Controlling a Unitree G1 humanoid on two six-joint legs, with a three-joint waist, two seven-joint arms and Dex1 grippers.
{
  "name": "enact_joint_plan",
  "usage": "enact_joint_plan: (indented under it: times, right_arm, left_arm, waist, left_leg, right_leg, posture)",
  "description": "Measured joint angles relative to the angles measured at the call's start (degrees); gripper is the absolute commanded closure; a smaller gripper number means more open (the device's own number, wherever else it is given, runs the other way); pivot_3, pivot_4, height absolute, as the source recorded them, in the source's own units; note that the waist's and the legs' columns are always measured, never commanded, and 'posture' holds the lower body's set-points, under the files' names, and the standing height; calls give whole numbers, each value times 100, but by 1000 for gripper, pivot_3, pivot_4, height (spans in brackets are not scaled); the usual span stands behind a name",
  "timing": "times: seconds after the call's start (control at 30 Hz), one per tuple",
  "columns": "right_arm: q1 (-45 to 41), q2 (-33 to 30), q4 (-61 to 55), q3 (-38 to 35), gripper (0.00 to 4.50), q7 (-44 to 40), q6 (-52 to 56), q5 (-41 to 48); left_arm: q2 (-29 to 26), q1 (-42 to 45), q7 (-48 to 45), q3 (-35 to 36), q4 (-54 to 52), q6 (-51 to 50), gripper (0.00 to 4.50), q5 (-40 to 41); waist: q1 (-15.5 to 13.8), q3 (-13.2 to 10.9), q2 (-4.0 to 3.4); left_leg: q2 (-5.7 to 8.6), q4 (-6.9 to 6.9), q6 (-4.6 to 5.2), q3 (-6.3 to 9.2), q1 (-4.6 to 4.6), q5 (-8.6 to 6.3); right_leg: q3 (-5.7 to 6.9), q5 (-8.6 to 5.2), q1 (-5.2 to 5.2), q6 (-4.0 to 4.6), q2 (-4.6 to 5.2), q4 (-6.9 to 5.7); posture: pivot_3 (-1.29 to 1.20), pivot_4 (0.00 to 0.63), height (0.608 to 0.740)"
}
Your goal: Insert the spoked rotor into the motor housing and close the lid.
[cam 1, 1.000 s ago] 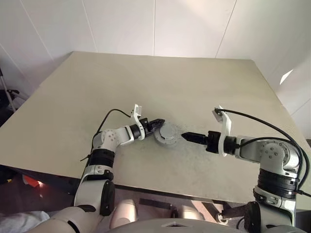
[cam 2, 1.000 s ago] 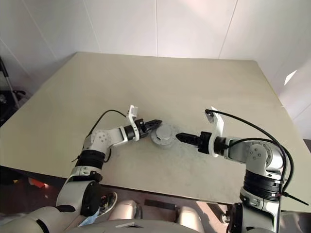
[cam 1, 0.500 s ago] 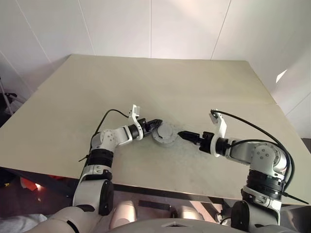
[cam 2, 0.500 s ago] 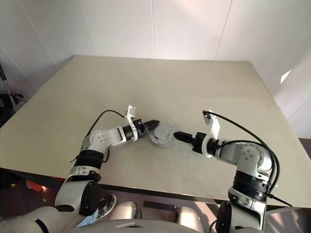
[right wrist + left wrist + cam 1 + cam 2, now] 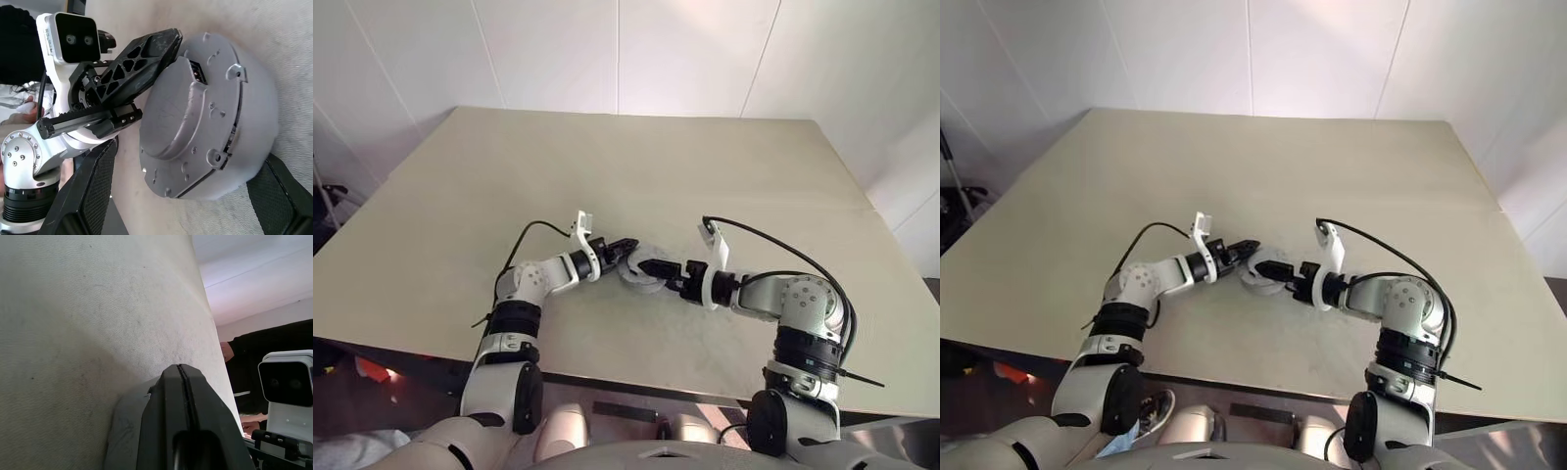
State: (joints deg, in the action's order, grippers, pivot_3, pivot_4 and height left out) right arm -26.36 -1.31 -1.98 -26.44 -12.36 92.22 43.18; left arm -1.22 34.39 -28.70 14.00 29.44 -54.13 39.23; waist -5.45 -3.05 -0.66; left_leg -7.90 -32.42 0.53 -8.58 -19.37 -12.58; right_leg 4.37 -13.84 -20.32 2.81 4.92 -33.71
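Left eye view: I see beige table [image 5: 636,176], largest thing here. Motor housing [image 5: 641,269] sits near table's front-middle, lid [image 5: 193,127] already on top, grey, with small screw holes. Right gripper [image 5: 644,266] reaches over housing, fingers [image 5: 98,181] spread wide, straddling it, one either side. Left gripper [image 5: 628,245] at housing's other side, jaws pressed fully together, tip against housing rim. I see nothing held in it.

motor housing [image 5: 205,117] on table [image 5: 705,176] | left tool [image 5: 625,247] left | right tool [image 5: 651,266] right
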Motion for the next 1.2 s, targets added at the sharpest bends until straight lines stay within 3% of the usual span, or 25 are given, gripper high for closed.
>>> enact_joint_plan:
  times: [0.17,0.27,0.4,0.47,0.77,1.03,1.2]
  right_arm:
    - [-388,315,427,-182,15,232,-183,-215]
    - [-509,428,662,-321,608,386,-416,-305]
    - [-546,457,838,-429,1955,509,-576,-404]
    - [-562,456,839,-433,2385,500,-592,-391]
    - [-710,452,983,-574,2385,662,-726,-394]
    - [-1912,399,1876,-1891,2385,1461,-1887,-188]
    - [-2184,508,2097,-2190,2385,1850,-2163,209]
  left_arm:
    - [-29,2,26,52,2,17,4500,-9]
    - [-34,5,26,58,2,49,4500,-18]
    - [-50,5,22,74,-17,63,4500,-18]
    - [-85,18,27,107,-55,68,4500,-22]
    - [-82,-14,67,182,4,185,4500,-111]
    - [-102,-174,22,598,-156,142,4500,271]
    - [-58,-308,40,865,-341,136,4500,573]
  waist:
    - [-8,-1,-1]
    - [-9,-1,-1]
    - [-12,-1,-1]
    - [-14,-1,-3]
    - [-28,-2,-3]
    - [5,-8,-8]
    - [-2,-8,-8]
  left_leg:
    - [1,-1,-1,0,-21,1]
    - [1,-2,-1,0,-39,1]
    - [1,-3,-1,0,-42,1]
    - [1,-3,-1,0,-38,1]
    - [1,-10,-8,0,-43,5]
    - [0,-18,-3,-1,-87,9]
    - [-6,-21,21,0,-117,16]
  right_leg:
    - [0,1,-19,-1,1,1]
    - [1,8,-38,-12,0,-2]
    - [1,15,-40,-22,0,-3]
    - [1,15,-36,-22,1,-3]
    - [1,17,-37,-23,2,-7]
    - [1,27,-91,-22,-4,-22]
    - [5,24,-120,-16,-10,-23]
  posture:
    - [0,0,740]
    - [0,0,740]
    - [0,0,740]
    - [0,0,740]
    - [0,0,740]
    - [0,0,740]
    - [0,0,740]
